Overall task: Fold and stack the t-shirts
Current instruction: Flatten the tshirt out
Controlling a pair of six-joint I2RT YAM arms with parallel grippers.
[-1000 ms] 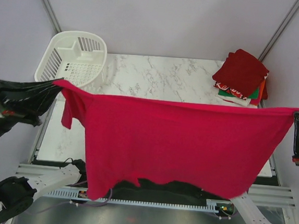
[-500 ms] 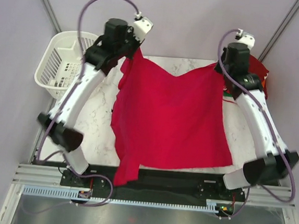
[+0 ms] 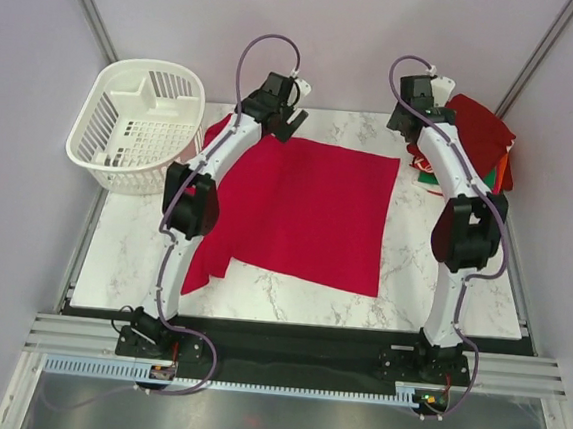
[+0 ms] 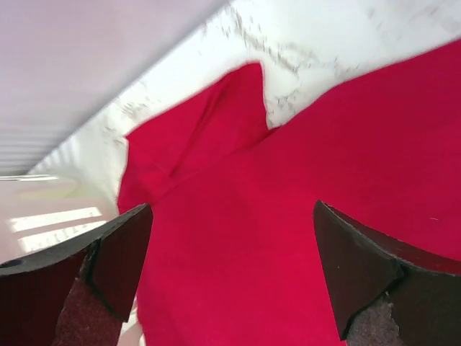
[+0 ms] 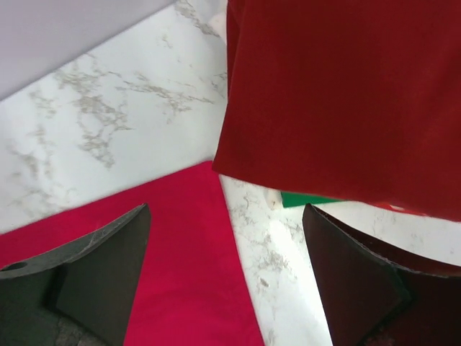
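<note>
A bright red t-shirt (image 3: 312, 212) lies spread flat on the marble table, one sleeve trailing toward the near left. My left gripper (image 3: 290, 125) hovers open over its far left corner; in the left wrist view the gripper (image 4: 232, 209) has red cloth (image 4: 288, 187) below it and nothing between the fingers. My right gripper (image 3: 406, 133) stands open above the far right corner (image 5: 180, 245), gripper (image 5: 225, 209) empty. A stack of folded t-shirts (image 3: 471, 130), dark red on top (image 5: 346, 101) with green (image 5: 310, 199) beneath, sits at the far right.
A white slatted basket (image 3: 140, 111) stands at the far left corner, partly off the table edge. Bare marble (image 3: 431, 287) shows right of the shirt and along the near edge. Grey walls enclose the back and sides.
The shirt, held stretched in the air a second ago, now lies flat on the table. Both grippers swung to the far side, opened and let go of its corners.
</note>
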